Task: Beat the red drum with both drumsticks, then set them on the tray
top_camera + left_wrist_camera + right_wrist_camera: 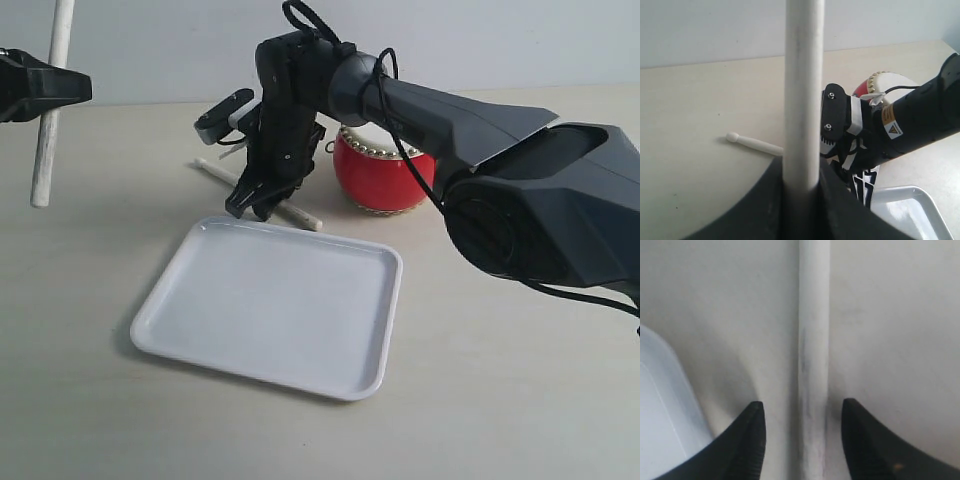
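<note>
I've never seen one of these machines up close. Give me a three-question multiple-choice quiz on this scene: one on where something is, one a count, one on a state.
1. Where is the loose drumstick?
A) on the table, just beyond the tray
B) in the tray
C) on top of the red drum

2. How many drumsticks lie in the tray?
A) two
B) one
C) none

3. How is the right gripper?
A) clamped on the drum
B) open, astride the loose drumstick
C) shut, holding nothing

Answers: 1 A, the stick lies on the table past the tray's far rim. 2 C, the tray holds nothing. 3 B, its jaws stand apart with a gap on each side of the stick.
</note>
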You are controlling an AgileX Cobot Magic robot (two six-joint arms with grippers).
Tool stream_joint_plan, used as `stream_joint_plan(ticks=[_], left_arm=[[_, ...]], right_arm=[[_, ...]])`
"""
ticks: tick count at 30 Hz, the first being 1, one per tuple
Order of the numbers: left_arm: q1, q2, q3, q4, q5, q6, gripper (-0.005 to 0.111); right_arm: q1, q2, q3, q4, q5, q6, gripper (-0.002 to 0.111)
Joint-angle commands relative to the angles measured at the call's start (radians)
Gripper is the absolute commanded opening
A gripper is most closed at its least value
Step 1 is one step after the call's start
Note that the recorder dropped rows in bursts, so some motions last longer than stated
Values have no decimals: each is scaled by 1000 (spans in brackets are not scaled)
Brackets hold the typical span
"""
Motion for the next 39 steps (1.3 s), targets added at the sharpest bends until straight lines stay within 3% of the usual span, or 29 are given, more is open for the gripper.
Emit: stream_joint_plan(ticks=[1, 2, 3, 4, 19, 23, 28, 31, 32, 34, 36, 39], left_arm=[[5, -11, -4, -9, 5, -1, 0], [5, -11, -4, -9, 5, -1, 0], [5, -11, -4, -9, 5, -1, 0], [5, -11, -4, -9, 5, -1, 0], [5, -11, -4, 75, 7, -9, 0], [2, -11, -7, 140, 7, -66, 0], [-11, -11, -28, 153, 9, -115, 0], [-52, -11, -37, 153, 23, -129, 0], [-94, -11, -37, 153, 36, -139, 0], [-148, -11, -37, 153, 67, -139, 0], [-214, -11, -42, 153, 151, -139, 0], [-338, -11, -79, 153, 410, -110, 0]], right_arm=[[-4, 12, -2, -8, 1, 1, 29], [-4, 12, -2, -8, 1, 1, 20], [-4, 12, -2, -8, 1, 1, 1], [-4, 12, -2, -8, -2, 9, 0], [-20, -293, -66, -12, 92, 92, 0], [-77, -431, 58, -8, 92, 73, 0], [-169, -617, 353, 98, 92, -57, 0], [-233, -740, 556, 267, 92, -196, 0], [-277, -824, 713, 402, 55, -289, 0], [-308, -902, 843, 444, -41, -333, 0], [-328, -980, 963, 421, -130, -337, 0], [-347, -1094, 1077, 395, -252, -337, 0]])
